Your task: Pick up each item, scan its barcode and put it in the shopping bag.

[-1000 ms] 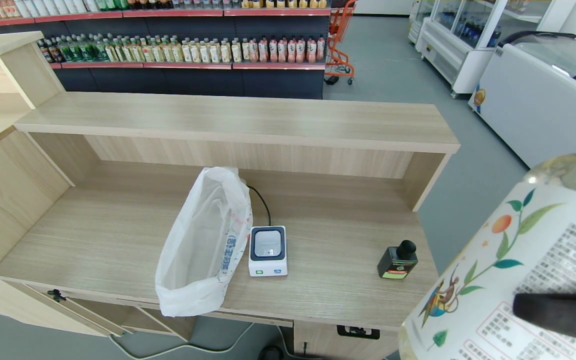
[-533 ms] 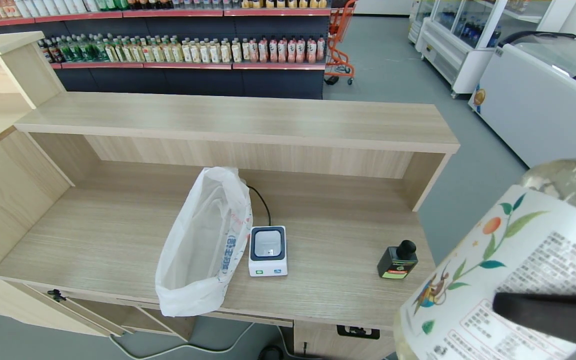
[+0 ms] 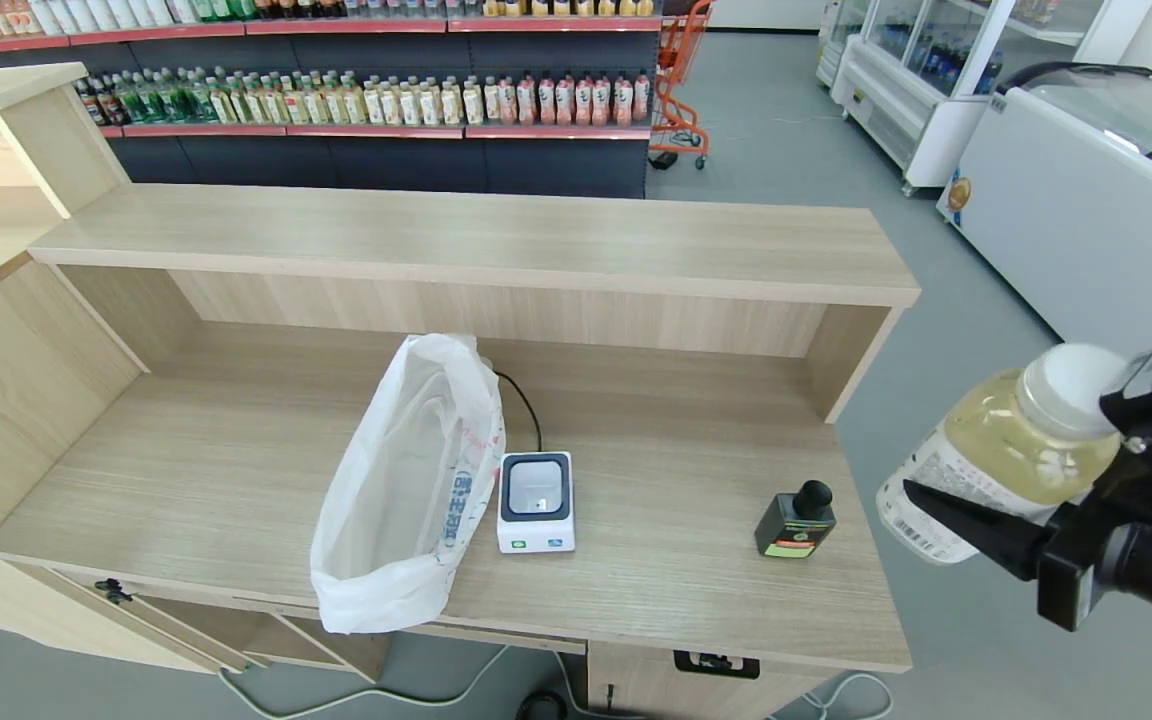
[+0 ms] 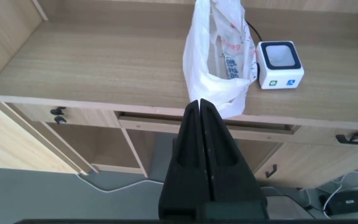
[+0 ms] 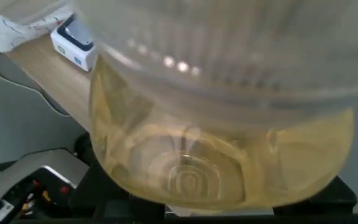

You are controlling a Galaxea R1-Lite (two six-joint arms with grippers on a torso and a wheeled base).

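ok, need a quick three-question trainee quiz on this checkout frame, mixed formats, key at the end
1. True or false: the clear plastic bottle of yellow drink with a white cap already lies in the white plastic shopping bag.
2. Which item stands on the light wooden counter, not yet picked up? A) small dark bottle with a black cap B) red can C) cereal box
3. Fill in: the white box scanner with a dark window stands on the bag's ___ side (robot's left or right).
Key: 1 false, the right hand holds it in the air to the counter's right. 2 A. 3 right.
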